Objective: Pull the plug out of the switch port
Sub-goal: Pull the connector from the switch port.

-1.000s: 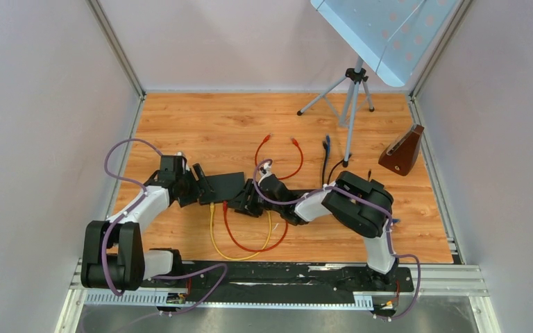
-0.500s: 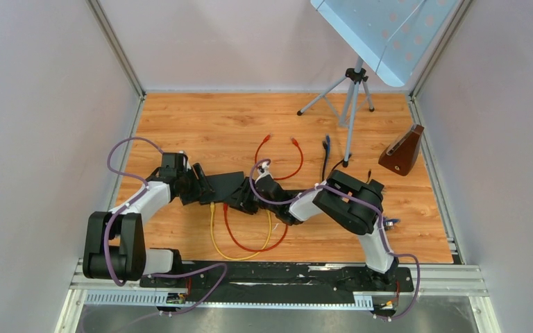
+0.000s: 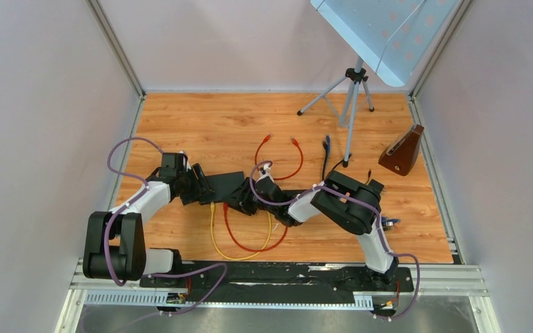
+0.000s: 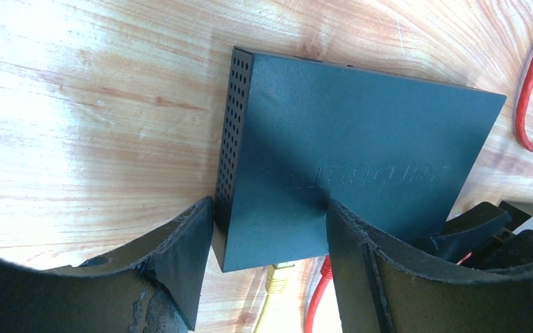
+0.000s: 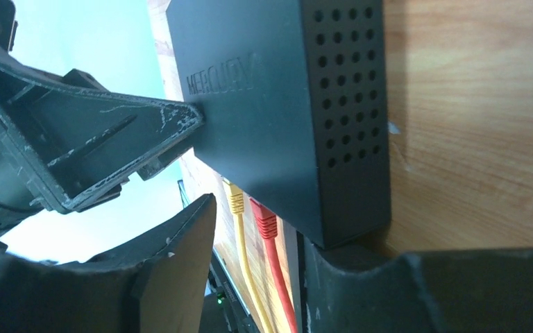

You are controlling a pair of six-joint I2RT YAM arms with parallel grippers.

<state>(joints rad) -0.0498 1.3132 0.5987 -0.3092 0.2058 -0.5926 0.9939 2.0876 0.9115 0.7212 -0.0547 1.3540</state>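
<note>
At nine o'clock, the switch (image 4: 361, 159) is being grasped by left fingers (image 4: 187, 257); right fingers (image 5: 173, 270) are being held part open beside plugs (image 5: 234, 198).

The switch (image 4: 347, 159) has a matt black casing, smooth on top and punched with small round holes along its side, and lies on a desk (image 4: 76, 104) of pale wood grain with a slight sheen. At the switch, the yellow cable (image 5: 235, 201) and red cable (image 5: 264, 218) have smooth, glossy plastic jackets; the left gripper (image 4: 271, 229) beside it has matt black fingers (image 4: 180, 263), scuffed pale and rough at the edges.
</note>
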